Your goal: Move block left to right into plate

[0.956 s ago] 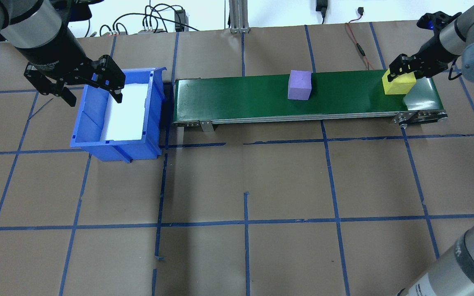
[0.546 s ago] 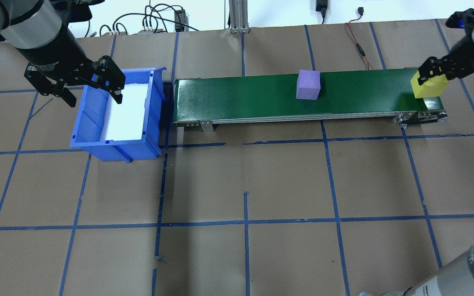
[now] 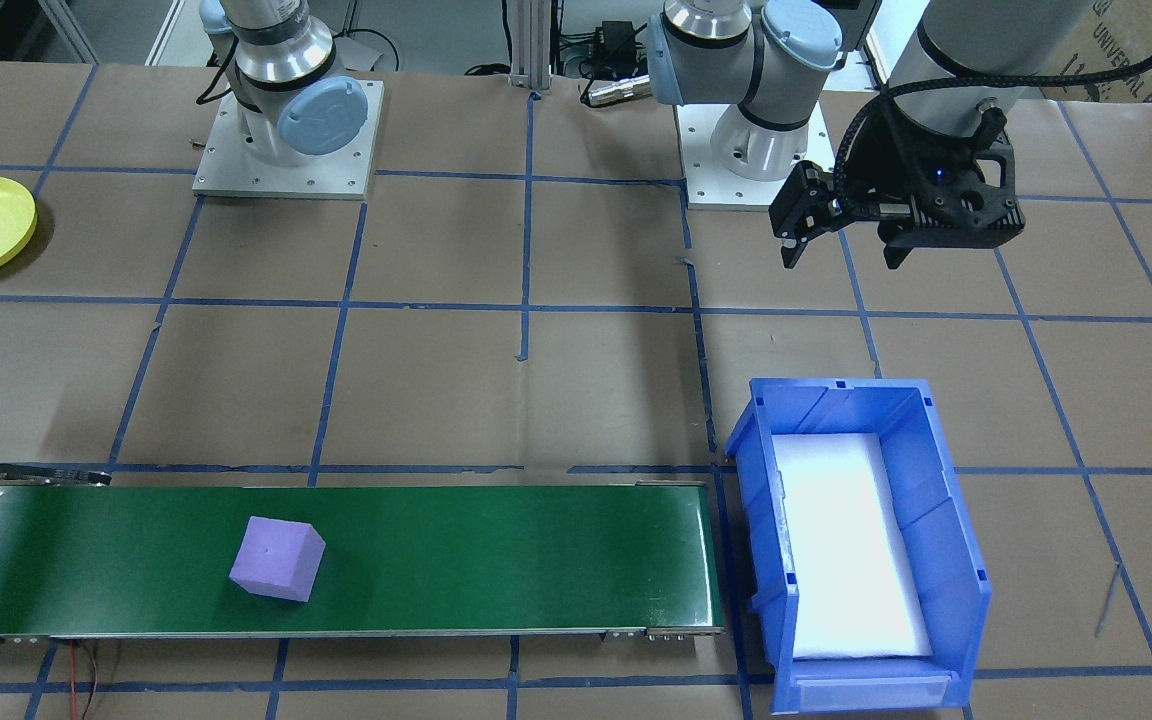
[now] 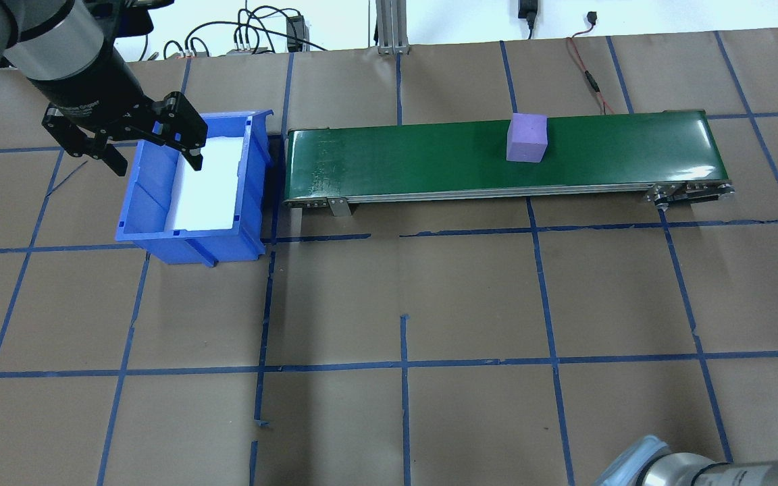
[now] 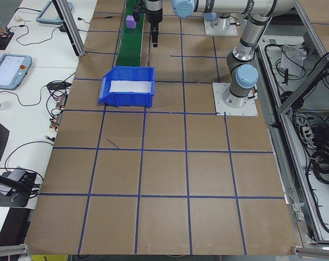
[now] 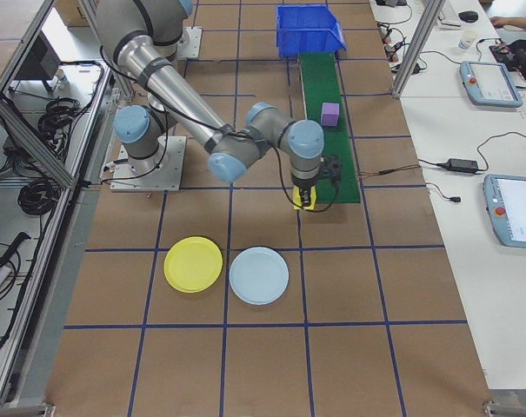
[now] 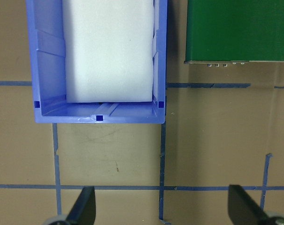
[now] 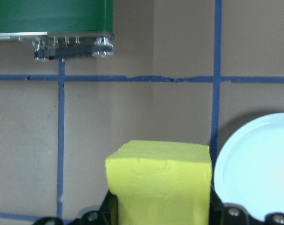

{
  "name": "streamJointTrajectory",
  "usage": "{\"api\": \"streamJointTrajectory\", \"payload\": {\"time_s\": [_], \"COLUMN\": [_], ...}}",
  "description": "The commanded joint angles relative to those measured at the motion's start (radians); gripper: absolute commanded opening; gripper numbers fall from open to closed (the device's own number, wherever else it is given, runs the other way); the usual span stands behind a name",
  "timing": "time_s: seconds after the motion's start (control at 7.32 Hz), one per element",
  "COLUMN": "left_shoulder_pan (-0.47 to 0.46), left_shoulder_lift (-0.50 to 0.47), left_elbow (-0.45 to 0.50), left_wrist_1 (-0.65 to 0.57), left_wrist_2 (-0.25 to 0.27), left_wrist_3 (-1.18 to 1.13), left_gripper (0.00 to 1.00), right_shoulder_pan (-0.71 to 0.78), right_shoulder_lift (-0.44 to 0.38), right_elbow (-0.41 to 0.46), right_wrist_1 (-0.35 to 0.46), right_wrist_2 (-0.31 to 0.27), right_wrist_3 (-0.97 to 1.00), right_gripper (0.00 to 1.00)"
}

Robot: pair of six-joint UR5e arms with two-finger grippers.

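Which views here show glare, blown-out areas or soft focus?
Front-facing view: the white foam liner in the blue plastic bin is blown out, without texture. Overhead view: sheen streaks the green conveyor belt near its bin end. Right wrist view: the yellow foam block in the right pincer looks soft, and the pale blue plate is overexposed. Left wrist view: sharp, even light.

We are seeing two silver-tubed robot arms (image 3: 276,60) with pale blue joint caps (image 3: 321,115), each bolted to a square grey base plate (image 3: 226,175). Our left arm's black two-finger gripper (image 4: 152,145) is trailing a black cable (image 3: 861,120).
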Motion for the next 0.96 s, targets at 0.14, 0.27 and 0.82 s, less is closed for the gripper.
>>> {"api": "streamJointTrajectory", "payload": {"time_s": [0.14,0.27,0.82], "left_shoulder_pan": [0.000,0.000,-0.002], "left_shoulder_lift": [0.000,0.000,0.000], "left_elbow": [-0.001,-0.001,-0.001], "left_wrist_1": [0.000,0.000,-0.002], "left_wrist_2": [0.000,0.000,0.001], "left_wrist_3": [0.003,0.003,0.004], "left_gripper": [1.00,1.00,1.00], "right_shoulder_pan": [-0.360,-0.385,-0.391], "right_shoulder_lift": [-0.035,-0.033,0.077], "right_elbow": [0.147,0.183,0.185], "right_wrist_1": [0.016,-0.021,-0.126], "right_wrist_2": [-0.001,-0.033,-0.098], "right_wrist_3": [-0.287,-0.285,-0.285], "right_gripper": [0.19,0.18,0.72]}}
